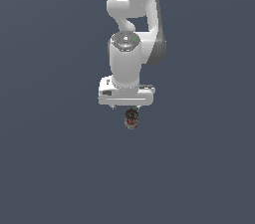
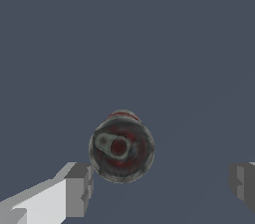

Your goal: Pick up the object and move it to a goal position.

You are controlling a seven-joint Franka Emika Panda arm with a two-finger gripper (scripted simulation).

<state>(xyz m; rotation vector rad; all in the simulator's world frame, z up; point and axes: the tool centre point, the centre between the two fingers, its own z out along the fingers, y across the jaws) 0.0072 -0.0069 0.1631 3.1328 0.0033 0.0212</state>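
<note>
Can [image 1: 131, 118]: a small silvery-grey cylinder with red markings and a dark round top, standing on a plain dark grey floor [image 1: 50, 168]. In the exterior view it sits just below the white gripper [image 1: 130, 108], near the middle of the scene. In the wrist view the can [image 2: 121, 147] is seen from above, between two fingers [image 2: 77, 188] that are spread wide apart and hold nothing. One finger is close beside the can; the other stands well apart from it.

The step in hand looks like the descent before the grasp. To do it well, the gripper should shift so the can sits midway between the fingers, then come straight down and close on its sides.

No walls, edges or other objects show; the floor is open on every side. No goal marker is visible.
</note>
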